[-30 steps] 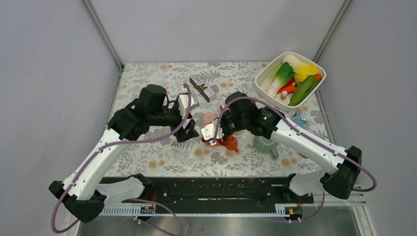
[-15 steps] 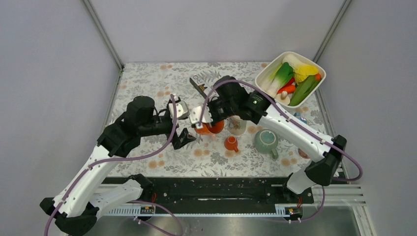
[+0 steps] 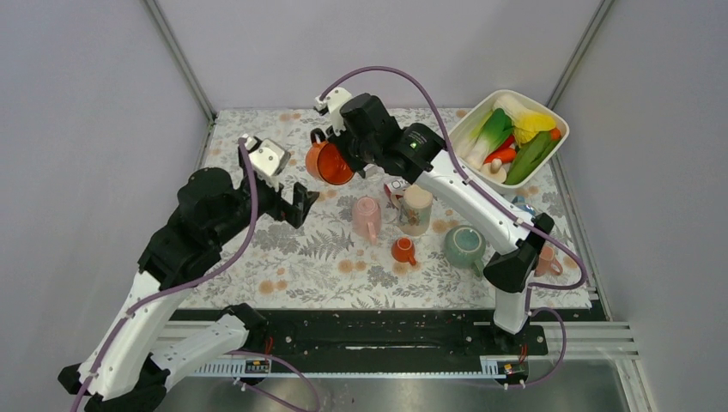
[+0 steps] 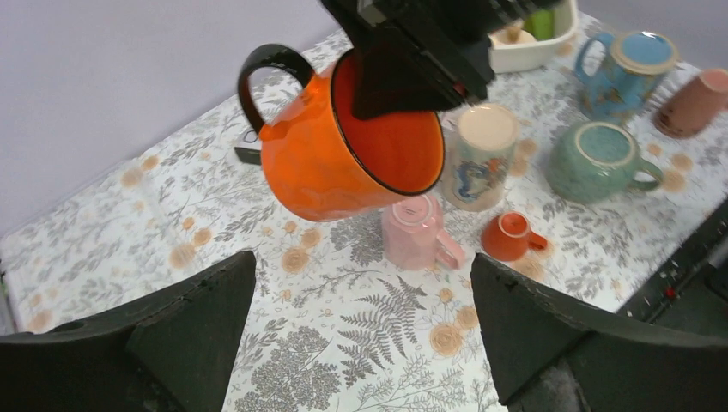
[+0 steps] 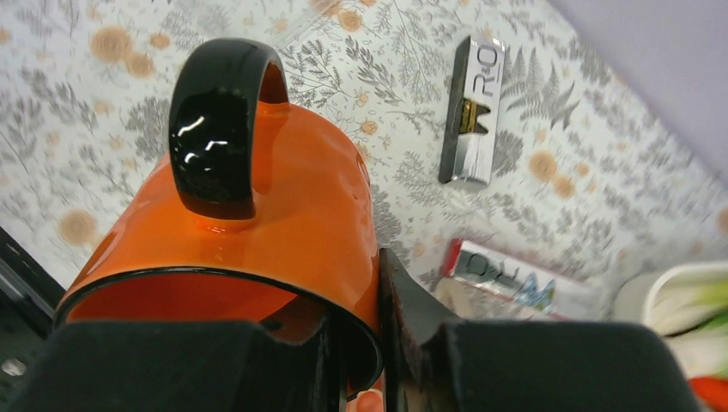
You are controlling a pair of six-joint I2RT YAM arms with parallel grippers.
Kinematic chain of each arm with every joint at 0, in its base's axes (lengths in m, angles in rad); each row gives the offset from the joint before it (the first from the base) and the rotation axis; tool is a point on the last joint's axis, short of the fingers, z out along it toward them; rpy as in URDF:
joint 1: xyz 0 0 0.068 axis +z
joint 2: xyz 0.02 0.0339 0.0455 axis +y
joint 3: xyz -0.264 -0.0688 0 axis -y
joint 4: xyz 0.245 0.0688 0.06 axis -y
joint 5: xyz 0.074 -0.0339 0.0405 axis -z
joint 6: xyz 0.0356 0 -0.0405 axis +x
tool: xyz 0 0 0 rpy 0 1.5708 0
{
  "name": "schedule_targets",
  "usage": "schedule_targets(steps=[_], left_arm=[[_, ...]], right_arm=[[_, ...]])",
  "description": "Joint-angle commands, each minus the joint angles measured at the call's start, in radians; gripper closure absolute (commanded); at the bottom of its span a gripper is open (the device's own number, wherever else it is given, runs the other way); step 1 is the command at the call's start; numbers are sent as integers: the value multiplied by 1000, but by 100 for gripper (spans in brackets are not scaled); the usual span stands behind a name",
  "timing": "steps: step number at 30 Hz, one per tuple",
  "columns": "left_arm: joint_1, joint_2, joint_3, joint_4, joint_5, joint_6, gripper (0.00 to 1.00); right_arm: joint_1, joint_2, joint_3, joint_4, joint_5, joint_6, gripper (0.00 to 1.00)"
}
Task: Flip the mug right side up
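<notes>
The orange mug (image 3: 329, 163) with a black handle (image 5: 215, 129) and black rim hangs in the air over the back of the table, tilted on its side with its mouth showing in the left wrist view (image 4: 343, 163). My right gripper (image 5: 373, 330) is shut on the mug's rim, one finger inside and the other finger (image 5: 412, 318) outside the wall; from above the right gripper (image 3: 343, 148) sits just behind the mug. My left gripper (image 3: 302, 204) is below and left of the mug, apart from it, jaws wide open with only tablecloth between them (image 4: 362, 257).
Below the mug a pink mug (image 3: 367, 216) stands upside down, with a tall cream mug (image 3: 416, 209), a small orange cup (image 3: 402, 250) and a green mug (image 3: 464, 245) nearby. A white tray (image 3: 457, 130) of vegetables sits back right. Silver boxes (image 5: 470, 112) lie behind.
My right arm has lifted the orange mug off the table's middle and carried it up and toward the back left. My left gripper has pulled back to the left and opened wider.
</notes>
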Motion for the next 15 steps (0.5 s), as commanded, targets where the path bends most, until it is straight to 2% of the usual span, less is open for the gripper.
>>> schedule_targets(steps=[1, 8, 12, 15], left_arm=[[3, 90, 17, 125, -136, -92, 1], [3, 218, 32, 251, -253, -99, 1], [3, 279, 31, 275, -323, -64, 19], [12, 318, 28, 267, -358, -49, 41]], right_arm=[[2, 3, 63, 60, 128, 356, 100], [3, 9, 12, 113, 123, 450, 100], [4, -10, -41, 165, 104, 477, 100], [3, -22, -71, 201, 93, 490, 100]])
